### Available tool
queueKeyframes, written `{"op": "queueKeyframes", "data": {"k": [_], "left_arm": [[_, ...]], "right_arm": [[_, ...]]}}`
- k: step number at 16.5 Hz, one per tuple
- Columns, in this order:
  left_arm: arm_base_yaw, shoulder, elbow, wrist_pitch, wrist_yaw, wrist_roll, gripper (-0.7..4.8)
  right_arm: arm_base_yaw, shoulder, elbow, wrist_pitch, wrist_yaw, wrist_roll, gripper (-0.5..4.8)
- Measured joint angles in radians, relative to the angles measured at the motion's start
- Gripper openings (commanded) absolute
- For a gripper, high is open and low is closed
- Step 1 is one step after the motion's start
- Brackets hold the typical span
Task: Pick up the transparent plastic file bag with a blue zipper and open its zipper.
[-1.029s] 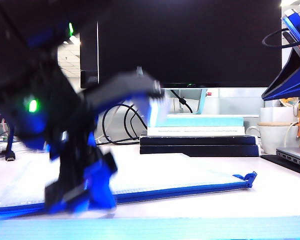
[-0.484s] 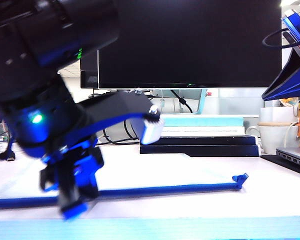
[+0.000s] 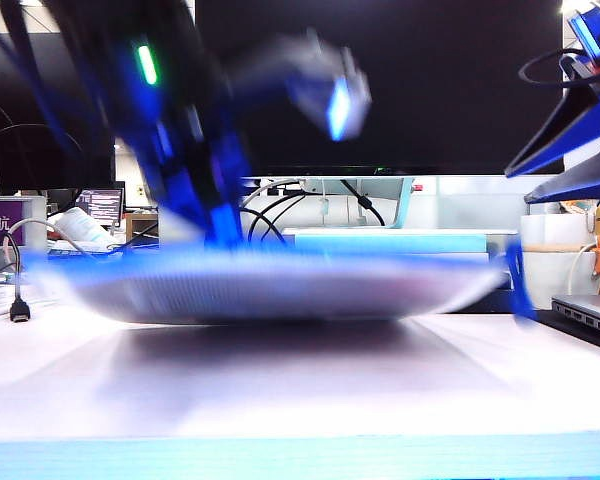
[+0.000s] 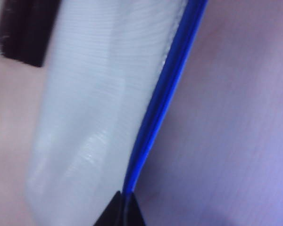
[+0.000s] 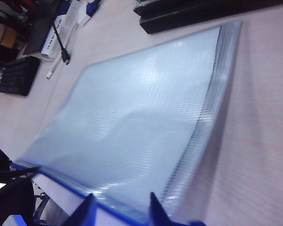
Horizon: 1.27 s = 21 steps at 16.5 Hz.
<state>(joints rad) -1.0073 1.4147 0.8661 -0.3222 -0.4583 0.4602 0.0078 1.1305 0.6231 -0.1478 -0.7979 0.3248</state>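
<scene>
Pale desk [image 3: 280, 390] below, the translucent gridded plastic file bag [image 3: 280, 285] hangs lifted, left gripper [image 4: 122, 207] clamped on its bright blue zipper [image 4: 160, 103] edge; right gripper [image 5: 120, 209], fingers parted, waits nearby; pickup done, unzipping remains

We see the left arm slanting down from the upper left of the exterior view, smeared by motion blur, its green indicator light glowing on the dark housing. The left claw [image 4: 123, 209] is pinched tight, fingertips meeting in a dark point on the zipper [image 4: 160, 103] of the file bag [image 4: 94, 108]. At the far right of the exterior view, the right arm's blue-edged wrist hangs high. In its own wrist view, the right claw [image 5: 120, 212] shows two blue fingers [image 5: 87, 209] standing apart, the bag's blue edge lying between them.
</scene>
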Motion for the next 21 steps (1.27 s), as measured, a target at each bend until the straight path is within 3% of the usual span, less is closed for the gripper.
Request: {"op": "queueKeyframes", "data": {"k": [4, 5, 6, 9, 11, 16, 18, 21], "left_arm": [[0.002, -0.261, 0.039, -0.054, -0.007, 0.063, -0.07], [0.008, -0.317, 0.039, -0.064, -0.006, 0.076, -0.07], [0.032, -0.377, 0.041, -0.094, -0.004, 0.084, -0.07], [0.156, -0.472, 0.040, -0.258, 0.038, 0.086, -0.07], [0.222, -0.518, 0.040, -0.297, 0.058, 0.086, -0.07], [0.338, -0.552, 0.190, -0.344, 0.197, 0.090, -0.07], [0.383, -0.540, 0.266, -0.381, 0.285, 0.090, -0.07], [0.408, -0.540, 0.333, -0.441, 0.326, 0.090, -0.07]], "right_arm": [[0.000, 0.000, 0.000, -0.039, -0.001, -0.119, 1.65], [0.000, 0.000, 0.000, -0.040, -0.004, -0.129, 2.48], [0.000, 0.000, 0.000, -0.024, -0.026, -0.137, 2.77], [0.003, 0.000, 0.000, 0.078, -0.257, -0.162, 2.76], [0.026, 0.000, 0.000, 0.150, -0.405, -0.163, 2.77], [0.139, 0.000, 0.000, 0.266, -0.583, -0.187, 3.40], [0.216, 0.000, 0.000, 0.368, -0.598, -0.211, 3.41], [0.266, 0.000, 0.000, 0.483, -0.541, -0.220, 3.51]]}}
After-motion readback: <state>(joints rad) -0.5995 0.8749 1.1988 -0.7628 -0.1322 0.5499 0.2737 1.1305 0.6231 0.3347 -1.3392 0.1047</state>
